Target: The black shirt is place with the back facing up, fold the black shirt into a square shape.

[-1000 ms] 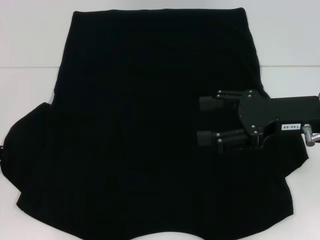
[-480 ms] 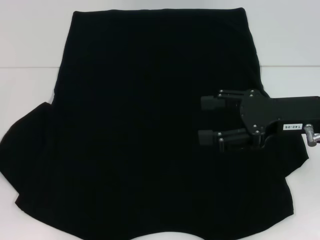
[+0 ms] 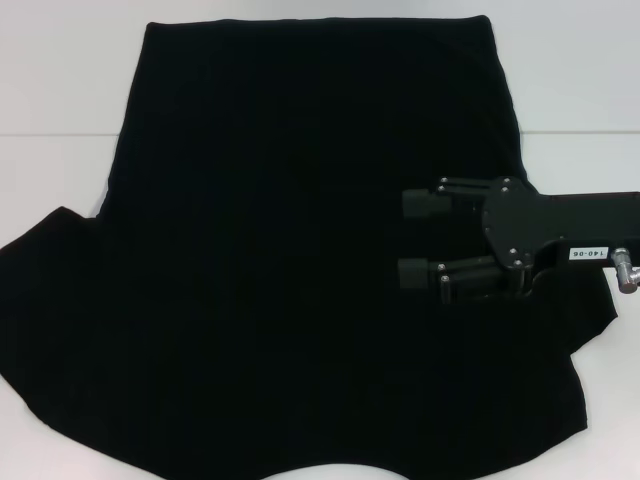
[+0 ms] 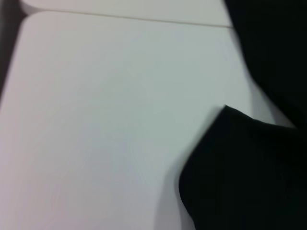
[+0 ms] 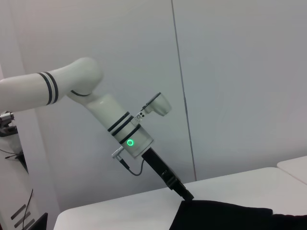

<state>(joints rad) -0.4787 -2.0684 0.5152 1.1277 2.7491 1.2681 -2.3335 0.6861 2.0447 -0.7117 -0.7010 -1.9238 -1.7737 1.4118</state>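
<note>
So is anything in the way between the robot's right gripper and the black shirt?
Nothing visible. The right gripper hangs open directly over the black shirt, with no other thing between them on the white table.

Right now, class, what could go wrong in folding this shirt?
1. The right gripper hovers open over the black shirt, holding nothing; closing there could bunch mid-panel fabric.
2. The left gripper sits at the sleeve edge; a shallow hold may slip.
</note>
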